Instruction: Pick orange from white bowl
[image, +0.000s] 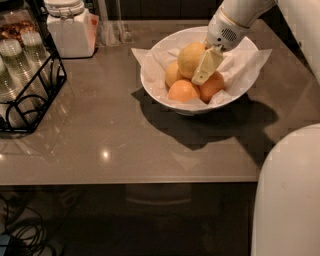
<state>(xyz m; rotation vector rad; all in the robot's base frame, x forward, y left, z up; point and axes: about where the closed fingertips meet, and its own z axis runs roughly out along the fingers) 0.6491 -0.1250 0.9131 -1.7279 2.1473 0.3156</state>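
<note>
In the white bowl (146, 80) the tool (204, 69) rests against the orange (188, 58), grip impossible to tell, and a glancing hold could roll it away.

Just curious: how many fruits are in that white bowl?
4: the orange at back, smaller fruits at left, front and right. The gripper is beside the orange; others may be hidden.
</note>
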